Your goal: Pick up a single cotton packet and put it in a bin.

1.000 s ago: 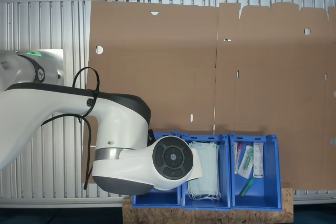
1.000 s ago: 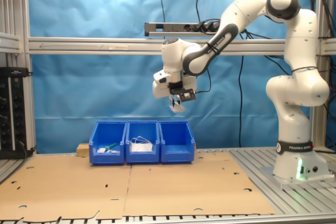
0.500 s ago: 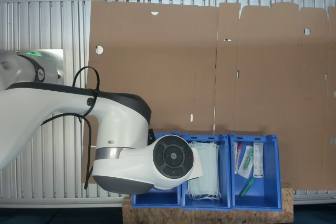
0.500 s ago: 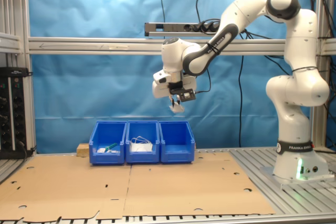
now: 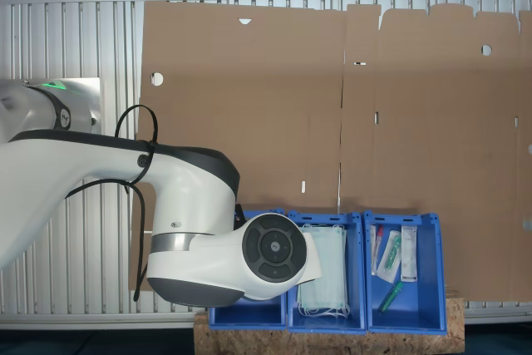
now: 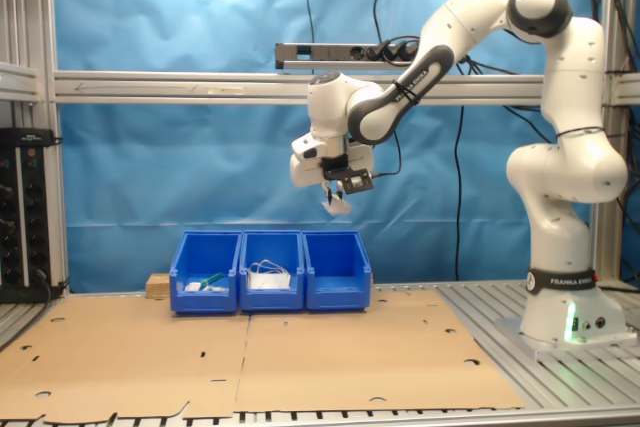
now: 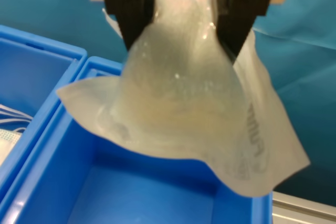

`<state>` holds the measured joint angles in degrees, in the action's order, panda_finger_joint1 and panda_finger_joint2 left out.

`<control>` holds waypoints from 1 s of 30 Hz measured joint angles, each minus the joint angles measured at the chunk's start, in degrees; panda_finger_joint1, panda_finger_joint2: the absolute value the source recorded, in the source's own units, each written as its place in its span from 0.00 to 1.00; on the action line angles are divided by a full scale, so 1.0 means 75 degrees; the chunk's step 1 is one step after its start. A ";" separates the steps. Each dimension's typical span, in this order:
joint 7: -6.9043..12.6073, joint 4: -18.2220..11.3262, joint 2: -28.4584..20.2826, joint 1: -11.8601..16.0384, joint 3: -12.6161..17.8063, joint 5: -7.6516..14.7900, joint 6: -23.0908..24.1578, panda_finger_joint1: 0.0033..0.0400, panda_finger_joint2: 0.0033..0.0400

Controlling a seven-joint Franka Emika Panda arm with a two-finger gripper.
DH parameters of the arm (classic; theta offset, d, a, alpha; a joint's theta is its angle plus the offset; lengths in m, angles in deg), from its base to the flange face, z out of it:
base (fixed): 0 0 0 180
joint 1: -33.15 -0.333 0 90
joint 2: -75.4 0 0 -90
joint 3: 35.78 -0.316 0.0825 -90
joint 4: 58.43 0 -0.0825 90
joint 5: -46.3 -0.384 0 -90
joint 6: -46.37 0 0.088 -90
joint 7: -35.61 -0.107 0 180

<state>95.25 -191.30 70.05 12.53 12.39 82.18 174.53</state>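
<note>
Gripper high above the row of three blue bins, over the end bin at the second exterior view's right. Fingers clamped on the packet, pinching its upper edge between them, the rest drooping crumpled below the tips. In the wrist view, bin directly beneath the hanging packet, well apart.

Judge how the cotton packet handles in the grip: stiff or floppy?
Likely floppy: in the wrist view the cotton packet bows and drapes below the gripper. Probably light, since a pinch at its top edge holds it. Its glossy wrapper may be slippery.
</note>
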 joint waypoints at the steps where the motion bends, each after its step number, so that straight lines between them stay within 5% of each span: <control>1: 0.0031 0.0000 0.0000 0.0000 0.0000 0.0000 0.0000 0.11 0.11; 30: 0.0588 0.0000 0.0000 0.0000 0.0004 0.0000 0.0000 0.11 0.11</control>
<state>99.66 -191.30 70.05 12.53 12.42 82.18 174.53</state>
